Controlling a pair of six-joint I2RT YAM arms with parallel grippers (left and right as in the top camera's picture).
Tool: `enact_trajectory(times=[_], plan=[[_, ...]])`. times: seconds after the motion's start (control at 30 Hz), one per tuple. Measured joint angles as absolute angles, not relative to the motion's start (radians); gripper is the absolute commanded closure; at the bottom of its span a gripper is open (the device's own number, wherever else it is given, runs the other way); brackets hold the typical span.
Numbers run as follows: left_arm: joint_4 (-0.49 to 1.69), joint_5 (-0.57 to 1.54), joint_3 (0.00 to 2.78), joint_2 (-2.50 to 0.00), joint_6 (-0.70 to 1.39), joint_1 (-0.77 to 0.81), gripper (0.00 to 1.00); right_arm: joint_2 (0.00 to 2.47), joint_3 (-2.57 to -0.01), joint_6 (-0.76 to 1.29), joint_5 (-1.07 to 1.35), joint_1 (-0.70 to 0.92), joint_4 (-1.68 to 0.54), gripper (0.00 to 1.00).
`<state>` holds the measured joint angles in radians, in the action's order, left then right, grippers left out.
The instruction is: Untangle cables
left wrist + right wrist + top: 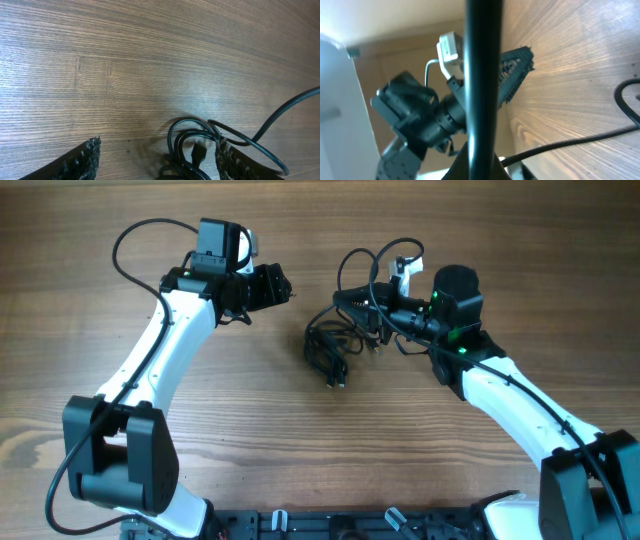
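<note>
The cables (328,352) lie as a small black bundle just right of centre in the overhead view, on the bare wooden desk (240,420). From the top of the bundle several strands rise toward the upper right. 1 thin loop arcs over the right arm near the top edge of the frame. A small plug end (336,383) shows at the bundle's lower edge.

The left pincer (284,285) sits in the upper middle of the frame, left of the bundle and apart from it, pointing right. In the left wrist view its 2 fingers (85,157) stand wide apart along the bottom edge. Between them are only the desk and, hard against the right-hand finger, a few curled loops of the cables with a dark plug among them. Whether that finger touches the loops I cannot tell.

The right pincer (343,298) reaches in from the right, its tip at the upper edge of the bundle. Its fingers are together, clamped on a strand of the cables. In the right wrist view a black cable runs straight up the middle of the frame, close to the lens. Behind it a ribbed finger (516,67) of the left pincer shows over the desk, and more cable crosses the lower right.
</note>
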<state>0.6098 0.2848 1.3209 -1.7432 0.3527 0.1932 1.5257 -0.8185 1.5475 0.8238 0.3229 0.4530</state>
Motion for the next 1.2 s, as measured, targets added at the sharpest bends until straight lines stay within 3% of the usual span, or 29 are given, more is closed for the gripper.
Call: enact_trajectory(times=[0.37, 0.63, 0.8, 1.2], plan=[[0.61, 0.285, 1.321, -1.743, 0.353, 0.193, 0.23, 1.522, -0.814, 1.837, 0.837, 0.318, 1.03, 0.96], [0.609, 0.284, 1.321, -1.743, 0.353, 0.193, 0.23, 1.522, -0.814, 1.842, 0.849, 0.281, 0.839, 0.96], [0.61, 0.284, 1.321, -1.743, 0.353, 0.193, 0.21, 1.522, -0.814, 1.721, 0.864, 0.258, 0.785, 0.96], [0.61, 0.284, 1.321, -1.743, 0.353, 0.193, 0.2, 1.522, -0.814, 1.436, 0.867, -0.04, 0.525, 0.96]])
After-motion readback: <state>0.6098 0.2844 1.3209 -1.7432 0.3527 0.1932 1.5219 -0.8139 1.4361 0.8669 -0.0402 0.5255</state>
